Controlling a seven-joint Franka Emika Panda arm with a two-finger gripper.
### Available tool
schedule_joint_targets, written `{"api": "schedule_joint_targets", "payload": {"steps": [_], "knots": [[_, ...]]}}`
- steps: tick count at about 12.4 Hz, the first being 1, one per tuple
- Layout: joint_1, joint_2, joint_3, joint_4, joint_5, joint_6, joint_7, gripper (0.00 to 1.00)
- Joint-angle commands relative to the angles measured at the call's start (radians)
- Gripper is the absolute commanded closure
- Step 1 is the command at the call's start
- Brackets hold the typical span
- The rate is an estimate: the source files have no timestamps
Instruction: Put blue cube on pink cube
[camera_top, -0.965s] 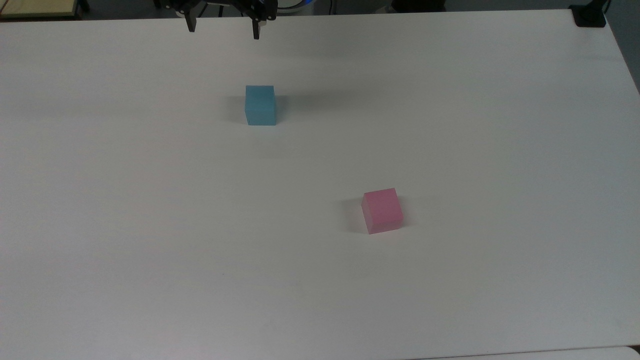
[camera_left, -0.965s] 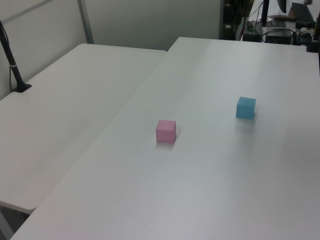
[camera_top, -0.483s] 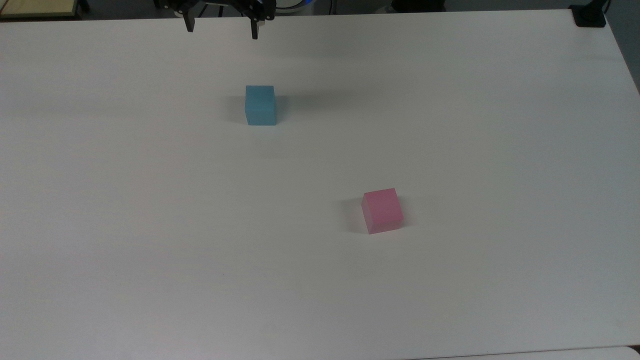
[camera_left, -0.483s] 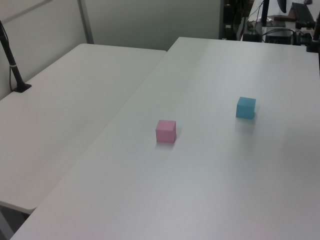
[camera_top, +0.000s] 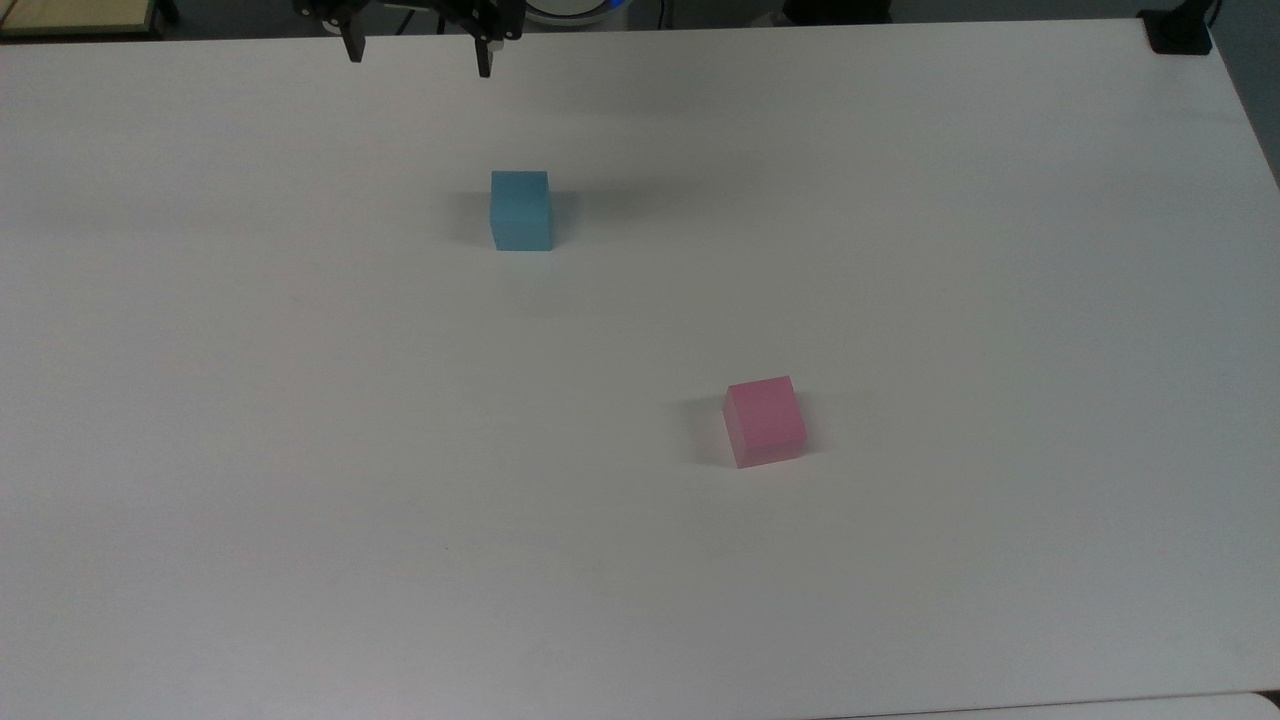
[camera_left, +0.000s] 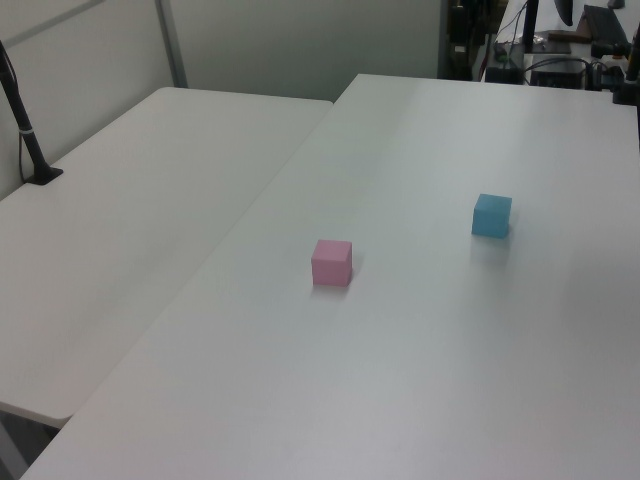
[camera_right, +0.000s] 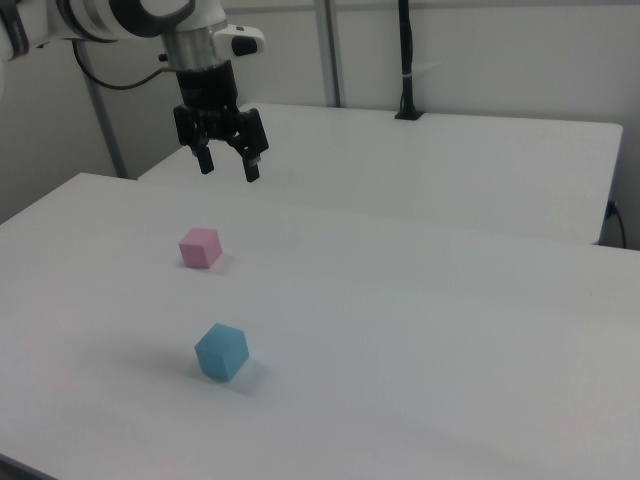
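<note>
- Blue cube (camera_top: 521, 210) flat on the white worktop (camera_top: 900, 250), toward the far edge in the top view, slightly to the top view's left of centre; nothing touching it.
- Pink cube (camera_top: 765, 421) also flat on the worktop, well apart from the blue cube, nearer the camera and toward the top view's right, turned a little askew to the worktop edges.
- In the left view, pink cube (camera_left: 331, 262) near mid-worktop, blue cube (camera_left: 491, 215) up and to the left view's right.
- In the right view, blue cube (camera_right: 221, 351) closer to the camera, pink cube (camera_right: 200, 247) behind it.
- Gripper (camera_top: 417, 58) up in the air at the far edge in the top view, fingers spread wide and holding nothing; in the right view, gripper (camera_right: 228, 167) high above the worktop, pointing down.
- Bare worktop all around both cubes, wide margins to every edge.
- Second white table (camera_left: 130, 200) butted along the worktop's side in the left view.
- Black post (camera_right: 406, 60) standing on that second table in the right view.
</note>
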Motion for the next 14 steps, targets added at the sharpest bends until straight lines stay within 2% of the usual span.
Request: {"api": "schedule_joint_targets", "payload": {"steps": [1, 5, 9, 10, 13, 14], "knots": [[0.009, -0.008, 0.0, -0.016, 0.013, 0.016, -0.021, 0.0], [0.063, -0.006, 0.009, -0.045, 0.016, 0.01, -0.02, 0.0], [0.105, -0.011, 0.009, -0.16, 0.016, 0.025, -0.023, 0.0], [0.105, -0.021, 0.009, -0.204, 0.014, 0.058, -0.027, 0.0], [0.114, -0.112, 0.009, -0.441, -0.01, 0.236, -0.028, 0.0], [0.114, -0.132, 0.009, -0.494, -0.021, 0.264, -0.028, 0.0]]}}
